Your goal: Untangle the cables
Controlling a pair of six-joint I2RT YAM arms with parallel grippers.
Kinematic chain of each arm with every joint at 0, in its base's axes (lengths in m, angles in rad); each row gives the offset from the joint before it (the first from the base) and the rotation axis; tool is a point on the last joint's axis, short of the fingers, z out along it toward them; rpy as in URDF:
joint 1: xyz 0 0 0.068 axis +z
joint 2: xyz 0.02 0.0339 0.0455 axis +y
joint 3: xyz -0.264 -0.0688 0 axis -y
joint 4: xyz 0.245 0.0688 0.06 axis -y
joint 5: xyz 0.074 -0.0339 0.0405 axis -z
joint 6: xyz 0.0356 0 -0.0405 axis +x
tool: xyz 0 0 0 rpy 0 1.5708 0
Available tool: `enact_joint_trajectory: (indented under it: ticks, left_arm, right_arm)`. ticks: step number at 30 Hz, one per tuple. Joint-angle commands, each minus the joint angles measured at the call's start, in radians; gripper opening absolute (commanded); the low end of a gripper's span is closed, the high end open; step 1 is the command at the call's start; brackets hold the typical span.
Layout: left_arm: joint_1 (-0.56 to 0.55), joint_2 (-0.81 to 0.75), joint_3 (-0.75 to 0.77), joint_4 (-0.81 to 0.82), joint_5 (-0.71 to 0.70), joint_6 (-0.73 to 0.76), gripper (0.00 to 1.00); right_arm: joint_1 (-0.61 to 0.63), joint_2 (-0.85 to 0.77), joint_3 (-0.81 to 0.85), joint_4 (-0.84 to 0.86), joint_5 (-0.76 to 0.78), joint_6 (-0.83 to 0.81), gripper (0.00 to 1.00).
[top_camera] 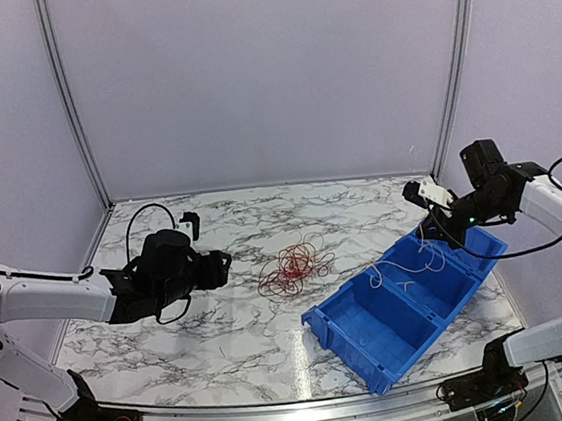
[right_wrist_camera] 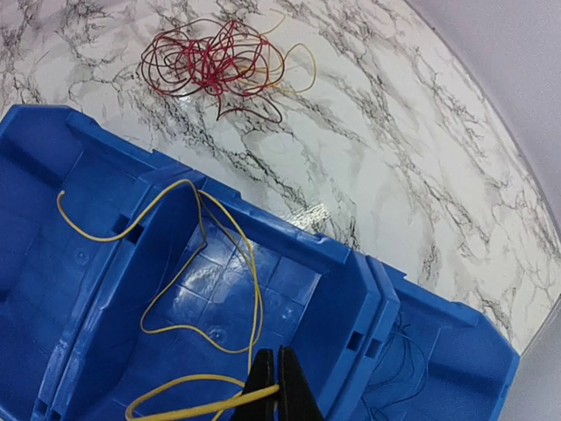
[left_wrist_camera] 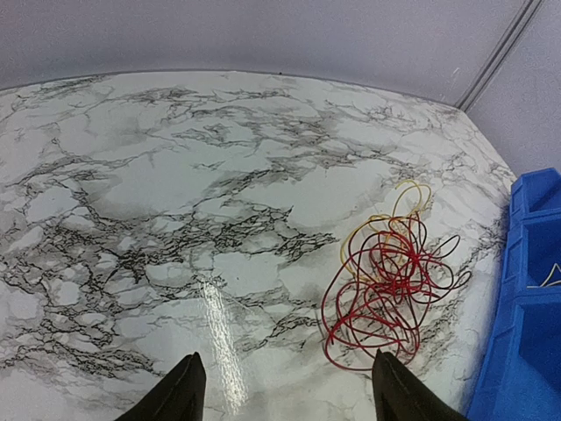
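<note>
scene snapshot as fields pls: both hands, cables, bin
left hand: open, empty, above the table, tangle just ahead, not touched
right hand: shut on yellow cable, above blue bin
yellow cable: apart from the tangle; loops hang into the middle compartment, one end crosses a divider into the next
tangle: red and orange cables, knotted, on marble table, beside the bin

One blue bin (top_camera: 324, 335) holds one yellow cable (right_wrist_camera: 250, 289) and one dark cable (right_wrist_camera: 405, 355), one red-and-orange tangle of cables (top_camera: 292, 266) lies beside the bin, and two grippers, the left gripper (left_wrist_camera: 285, 368) and the right gripper (right_wrist_camera: 275, 386), flank it.
</note>
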Motion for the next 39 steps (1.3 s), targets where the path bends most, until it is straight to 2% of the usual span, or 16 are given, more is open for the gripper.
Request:
enact_joint_trajectory:
  ticks: [1,6,9,12,15,19,21,23,27,33,39]
  left_arm:
    - [-0.003,0.054,0.036,0.018,0.002,0.035,0.68]
    - [-0.003,0.082,0.056,0.018,0.011,0.039,0.68]
    - [-0.003,0.087,0.062,0.018,0.013,0.039,0.68]
    - [-0.004,0.090,0.066,0.018,0.011,0.038,0.68]
    - [-0.003,0.091,0.067,0.018,0.014,0.036,0.68]
    - [-0.003,0.090,0.066,0.018,0.015,0.036,0.68]
    - [-0.003,0.087,0.063,0.017,0.016,0.036,0.68]
    - [-0.003,0.088,0.061,0.016,0.013,0.038,0.68]
    - [-0.003,0.086,0.060,0.016,0.014,0.036,0.68]
    - [-0.003,0.075,0.059,0.015,0.009,0.027,0.68]
    - [-0.003,0.073,0.060,0.010,0.006,0.013,0.68]
  right_arm:
    - [0.016,0.034,0.019,-0.111,0.039,-0.077,0.00]
    - [0.062,0.068,-0.049,0.006,0.101,0.006,0.00]
    - [0.108,0.107,-0.058,0.046,0.135,0.073,0.03]
    - [0.126,0.144,-0.062,0.062,0.195,0.116,0.23]
    - [0.125,0.177,-0.037,0.018,0.274,0.088,0.39]
    - [0.123,0.158,0.056,-0.083,0.365,0.011,0.51]
    - [0.118,0.146,0.135,-0.123,0.345,-0.016,0.53]
    - [0.120,0.137,0.180,-0.157,0.251,-0.042,0.54]
    - [0.161,0.135,0.153,-0.153,0.038,-0.060,0.57]
    - [0.303,0.135,0.072,0.000,0.059,-0.016,0.61]
    - [0.388,0.132,0.025,0.055,0.032,-0.039,0.68]
